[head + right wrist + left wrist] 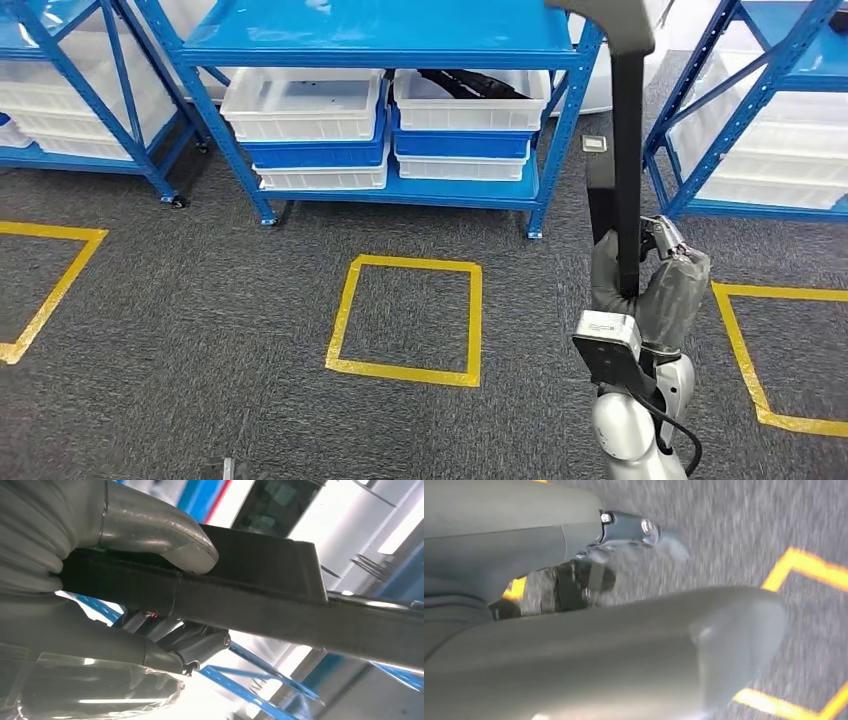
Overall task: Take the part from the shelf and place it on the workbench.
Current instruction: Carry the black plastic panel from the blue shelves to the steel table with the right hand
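A blue metal shelf rack [400, 190] stands at twelve o'clock, white and blue plastic bins [300, 105] stacked on its lower level. Before it, the yellow tape square [408, 320] lies on the grey carpet floor [200, 300]. At three o'clock, the right hand [650, 285] holds a long black bar-shaped part [627, 150] upright.

The long black matt part [627, 150], smooth like moulded plastic, is gripped in the right hand [650, 285], whose grey ribbed cover looks like smooth rubber. Beyond the hand stand glossy blue painted-metal shelves [400, 40] holding smooth white plastic bins [300, 105]; below lies rough grey carpet [200, 300].
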`<state>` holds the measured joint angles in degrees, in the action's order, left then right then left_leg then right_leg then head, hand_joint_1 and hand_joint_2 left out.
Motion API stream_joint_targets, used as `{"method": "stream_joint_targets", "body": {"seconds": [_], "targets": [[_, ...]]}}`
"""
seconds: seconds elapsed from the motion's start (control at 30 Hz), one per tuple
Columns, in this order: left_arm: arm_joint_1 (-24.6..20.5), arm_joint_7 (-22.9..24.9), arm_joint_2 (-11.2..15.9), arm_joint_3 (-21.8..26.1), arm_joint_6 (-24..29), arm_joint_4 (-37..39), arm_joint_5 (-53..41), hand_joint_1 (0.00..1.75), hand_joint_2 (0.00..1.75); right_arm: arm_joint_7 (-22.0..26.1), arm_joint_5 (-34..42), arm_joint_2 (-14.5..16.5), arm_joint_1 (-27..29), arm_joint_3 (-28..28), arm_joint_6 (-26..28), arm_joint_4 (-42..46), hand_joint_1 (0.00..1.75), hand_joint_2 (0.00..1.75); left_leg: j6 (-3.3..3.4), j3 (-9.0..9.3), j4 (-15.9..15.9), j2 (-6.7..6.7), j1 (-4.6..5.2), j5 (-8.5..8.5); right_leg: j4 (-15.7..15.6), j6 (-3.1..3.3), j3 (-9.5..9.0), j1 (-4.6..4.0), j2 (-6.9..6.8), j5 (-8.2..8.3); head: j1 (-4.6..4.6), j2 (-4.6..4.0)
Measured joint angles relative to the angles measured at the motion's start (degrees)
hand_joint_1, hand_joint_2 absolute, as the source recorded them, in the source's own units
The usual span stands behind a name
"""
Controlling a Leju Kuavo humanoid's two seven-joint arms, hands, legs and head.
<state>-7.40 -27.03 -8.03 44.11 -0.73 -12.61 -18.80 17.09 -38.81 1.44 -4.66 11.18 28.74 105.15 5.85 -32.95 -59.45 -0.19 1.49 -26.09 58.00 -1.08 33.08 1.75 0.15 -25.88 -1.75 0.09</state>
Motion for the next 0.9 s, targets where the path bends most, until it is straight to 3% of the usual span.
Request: {"method": "stream_joint_targets", "body": {"seconds": [0.1,0.2,0.27,0.33,0.37,0.4,0.47,0.53,0.6,0.67,0.73,0.77,0.8,0.83,0.9], "targets": [[0.03,0.08,0.25,-0.01,0.11,-0.04,-0.02,0.00,0.00,0.24,0.58,-0.06,0.86,-0.23,0.01,0.20,1.75,1.75,0.36,0.20,0.94,-0.06,0.39,0.42,-0.68,-0.56,-0.20,0.19,-0.05,0.38,-0.26,0.00],[0.02,0.09,0.27,-0.02,0.11,-0.05,-0.09,0.00,0.00,0.32,0.76,-0.14,1.04,-0.37,0.01,0.36,1.75,1.75,0.48,0.80,2.14,0.11,0.23,1.00,-0.70,-0.68,-0.10,-0.10,-0.11,0.32,-0.20,0.00],[-0.26,0.05,-0.01,-0.39,0.05,-0.06,-0.29,0.00,0.00,2.09,4.07,-0.96,2.11,-1.34,-0.20,0.73,1.75,1.75,0.53,1.52,4.30,0.37,-0.28,2.23,6.26,-1.05,3.49,-0.25,-0.14,-2.50,0.02,0.00],[-0.52,-0.13,-0.38,-0.77,-0.02,-0.07,-0.40,0.00,0.00,4.54,8.24,-2.00,3.28,-2.52,-0.54,0.94,1.75,1.75,0.01,1.32,4.69,0.41,-0.79,2.67,9.35,-2.33,5.05,0.20,-0.18,-3.37,0.18,0.00],[-0.52,-0.26,-0.42,-0.79,-0.02,-0.07,-0.35,0.00,0.00,5.27,9.24,-2.26,3.50,-2.78,-0.75,0.89,1.75,1.75,-0.59,0.87,3.80,0.40,-0.92,2.31,5.86,-3.07,3.34,0.54,-0.25,-2.00,0.21,0.00],[-0.51,-0.37,-0.40,-0.78,0.05,-0.07,-0.28,0.00,0.00,5.73,9.73,-2.36,3.44,-2.89,-0.98,0.76,1.75,1.75,-1.21,0.35,2.88,0.39,-0.88,1.88,2.64,-3.32,1.59,0.59,-0.24,-0.92,0.24,0.00],[-0.29,-0.55,-0.32,-0.75,0.32,-0.06,-0.06,0.00,0.00,6.39,10.50,-2.45,3.30,-2.92,-1.40,0.39,1.75,1.75,-2.16,-0.59,1.31,0.38,-0.72,1.22,0.08,-2.48,0.26,0.51,-0.11,-0.23,0.10,0.00],[0.23,-0.66,-0.25,-0.73,0.59,-0.05,0.26,0.00,0.00,6.73,11.30,-2.49,3.07,-2.93,-1.53,-0.14,1.75,1.75,-2.49,-1.05,0.71,0.38,-0.81,1.08,0.43,-1.22,0.60,0.49,0.04,-0.04,-0.11,0.00],[0.85,-0.71,-0.13,-0.67,0.81,-0.04,0.67,0.00,0.00,6.96,12.33,-2.42,2.67,-2.94,-1.55,-0.82,1.75,1.75,-2.99,-1.64,-0.71,0.32,-1.16,-0.03,0.42,-0.54,0.71,0.77,0.07,0.17,-0.21,0.00],[1.43,-0.74,-0.02,-0.41,1.22,-0.02,1.18,0.00,0.00,7.29,13.46,-2.23,2.24,-2.92,-1.67,-1.61,1.75,1.75,-3.79,-3.76,-5.84,0.23,-1.57,-3.39,0.38,-0.09,0.81,0.89,0.05,0.34,-0.40,0.00],[1.98,-0.39,0.11,0.26,2.00,0.02,1.87,0.00,0.00,7.86,14.41,-2.05,1.79,-2.89,-1.89,-2.58,1.75,1.75,-4.37,-6.97,-13.22,0.24,-1.98,-6.98,0.38,0.14,1.02,0.72,-0.01,0.43,-0.49,0.00],[2.21,-0.04,0.21,0.68,2.50,0.03,2.24,0.00,0.00,8.16,14.69,-1.96,1.58,-2.87,-1.96,-3.09,1.75,1.75,-4.45,-7.88,-15.44,0.24,-2.11,-7.63,0.39,0.20,1.09,0.62,-0.03,0.48,-0.49,0.00],[2.39,0.37,0.31,1.11,2.97,0.04,2.55,0.00,0.00,8.42,14.79,-1.86,1.38,-2.86,-1.98,-3.51,1.75,1.75,-4.38,-7.75,-15.49,0.24,-2.18,-7.16,0.39,0.24,1.12,0.53,-0.04,0.51,-0.48,0.00],[2.51,0.73,0.44,1.53,3.35,0.04,2.79,0.00,0.00,8.63,14.82,-1.73,1.18,-2.85,-1.98,-3.84,1.75,1.75,-4.13,-6.41,-13.18,0.24,-2.19,-5.68,0.39,0.27,1.09,0.45,-0.04,0.55,-0.49,0.00],[2.59,1.16,0.88,2.18,3.73,0.02,3.10,0.00,0.00,8.87,14.83,-1.46,0.76,-2.84,-1.96,-4.16,1.75,1.75,-3.25,-1.97,-5.15,0.20,-1.97,-2.28,0.36,0.22,0.97,0.34,-0.04,0.65,-0.44,0.00]]}}
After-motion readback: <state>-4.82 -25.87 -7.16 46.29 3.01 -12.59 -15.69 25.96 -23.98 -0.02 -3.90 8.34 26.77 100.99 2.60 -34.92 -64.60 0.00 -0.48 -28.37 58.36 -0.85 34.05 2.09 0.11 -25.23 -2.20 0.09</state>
